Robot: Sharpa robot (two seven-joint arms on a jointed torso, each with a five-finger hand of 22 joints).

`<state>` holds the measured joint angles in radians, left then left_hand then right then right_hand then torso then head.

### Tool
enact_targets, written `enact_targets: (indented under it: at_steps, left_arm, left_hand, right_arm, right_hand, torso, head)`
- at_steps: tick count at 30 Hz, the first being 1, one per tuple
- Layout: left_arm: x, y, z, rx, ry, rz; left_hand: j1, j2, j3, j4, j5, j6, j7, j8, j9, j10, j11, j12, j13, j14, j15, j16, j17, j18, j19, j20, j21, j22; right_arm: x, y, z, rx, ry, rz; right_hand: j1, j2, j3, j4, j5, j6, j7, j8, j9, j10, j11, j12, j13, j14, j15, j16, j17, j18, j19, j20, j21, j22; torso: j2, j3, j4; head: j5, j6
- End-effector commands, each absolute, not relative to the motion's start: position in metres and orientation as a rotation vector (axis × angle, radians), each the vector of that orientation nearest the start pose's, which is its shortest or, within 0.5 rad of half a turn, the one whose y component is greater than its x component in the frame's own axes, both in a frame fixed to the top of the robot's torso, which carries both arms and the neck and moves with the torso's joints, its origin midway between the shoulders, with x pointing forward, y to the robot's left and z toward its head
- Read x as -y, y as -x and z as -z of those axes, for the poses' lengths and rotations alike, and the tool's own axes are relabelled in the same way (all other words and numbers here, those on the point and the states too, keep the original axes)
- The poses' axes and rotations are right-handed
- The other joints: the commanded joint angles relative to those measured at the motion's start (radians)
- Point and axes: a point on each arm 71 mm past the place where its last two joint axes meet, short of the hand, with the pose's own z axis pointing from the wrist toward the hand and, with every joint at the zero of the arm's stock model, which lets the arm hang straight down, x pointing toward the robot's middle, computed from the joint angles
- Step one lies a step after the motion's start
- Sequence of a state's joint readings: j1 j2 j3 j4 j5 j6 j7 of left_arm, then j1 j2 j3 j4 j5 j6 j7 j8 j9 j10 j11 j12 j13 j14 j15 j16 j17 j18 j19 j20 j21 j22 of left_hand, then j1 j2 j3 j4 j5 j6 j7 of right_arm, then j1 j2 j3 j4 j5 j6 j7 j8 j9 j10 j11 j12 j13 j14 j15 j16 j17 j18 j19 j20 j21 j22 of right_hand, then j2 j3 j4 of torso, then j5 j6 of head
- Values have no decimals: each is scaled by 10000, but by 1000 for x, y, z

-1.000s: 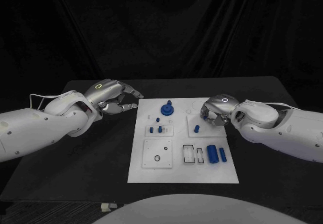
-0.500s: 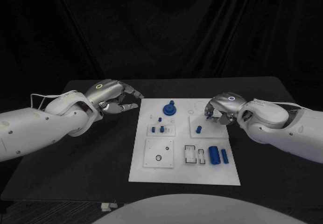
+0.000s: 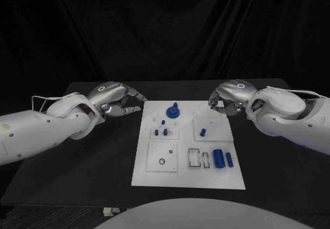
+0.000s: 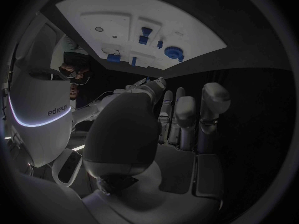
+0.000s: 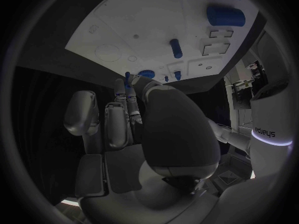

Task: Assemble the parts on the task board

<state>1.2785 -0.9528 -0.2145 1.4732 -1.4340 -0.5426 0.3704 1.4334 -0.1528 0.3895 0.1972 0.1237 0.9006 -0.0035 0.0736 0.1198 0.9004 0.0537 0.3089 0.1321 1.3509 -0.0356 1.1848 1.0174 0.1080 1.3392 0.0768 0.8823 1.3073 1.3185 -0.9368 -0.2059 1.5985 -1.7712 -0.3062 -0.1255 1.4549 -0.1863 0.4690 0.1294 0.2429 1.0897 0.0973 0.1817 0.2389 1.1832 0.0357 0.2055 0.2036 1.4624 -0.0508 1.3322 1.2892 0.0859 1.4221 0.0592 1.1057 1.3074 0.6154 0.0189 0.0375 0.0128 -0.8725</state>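
on the task board [image 3: 187, 177], a blue peg [image 3: 203, 132] stands upright

Robot lab: black-draped table [image 3: 89, 157], white task board [image 3: 180, 176].

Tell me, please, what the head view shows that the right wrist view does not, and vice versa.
Head view's extra: the left hand, open, beside the white task board. Right wrist view's extra: the lit strip on the robot's own white body. Shared: the board, its thick blue cylinder and upright blue peg.
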Motion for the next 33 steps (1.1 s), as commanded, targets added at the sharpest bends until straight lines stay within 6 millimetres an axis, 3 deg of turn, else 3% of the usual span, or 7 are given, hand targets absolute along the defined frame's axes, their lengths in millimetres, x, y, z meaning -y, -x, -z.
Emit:
enact_targets:
  at_steps: [1,17,26,33]
  left_arm:
    - [-251,-465,189,-14187,-4297,8375]
    - [-251,-465,189,-14244,-4292,8361]
    - [-253,-464,189,-14303,-4258,8343]
    - [-252,-464,189,-14303,-4261,8357]
  left_hand:
    - [81,6,65,20,39,6,85,-68,-12,-25,63,52,0,8,72,-56,-8,42,-23,38,-64,1117]
    - [86,12,77,22,51,0,92,-71,-17,-25,67,60,-1,-2,75,-67,-21,44,-28,41,-80,1116]
    - [87,17,83,25,56,-3,94,-73,-19,-25,70,63,-2,-16,76,-89,-51,47,-35,42,-99,1113]
    - [88,23,90,29,61,-7,97,-75,-22,-26,74,67,-3,-38,79,-124,-97,54,-51,44,-145,1104]
  right_arm:
    - [217,-463,175,-15883,4942,-4319]
    - [142,-414,159,-15344,6126,-6793]
    - [113,-399,174,-15740,6584,-7493]
    - [99,-391,196,-16355,6834,-7805]
  right_hand:
    - [-100,11,-17,-27,-33,-1,21,2,20,48,32,-8,-13,372,66,-3,-8,-10,27,-14,11,1500]
    - [-120,-6,-9,-41,-86,-10,57,-8,42,76,60,-11,-22,390,146,41,39,-24,37,42,41,1506]
    - [-111,-1,24,-67,-108,-81,109,-57,44,59,102,-36,-40,384,191,16,5,-18,25,82,5,1496]
    - [-95,19,47,-86,-103,-104,130,-75,47,43,121,-50,-49,377,211,3,-10,-8,6,101,-47,1483]
  torso:
    - [-1,-5,12]
    - [13,5,4]
    - [14,1,17]
    - [9,-2,10]
  head:
    - [37,-1]
    - [108,-1]
    - [315,-1]
    - [345,-1]
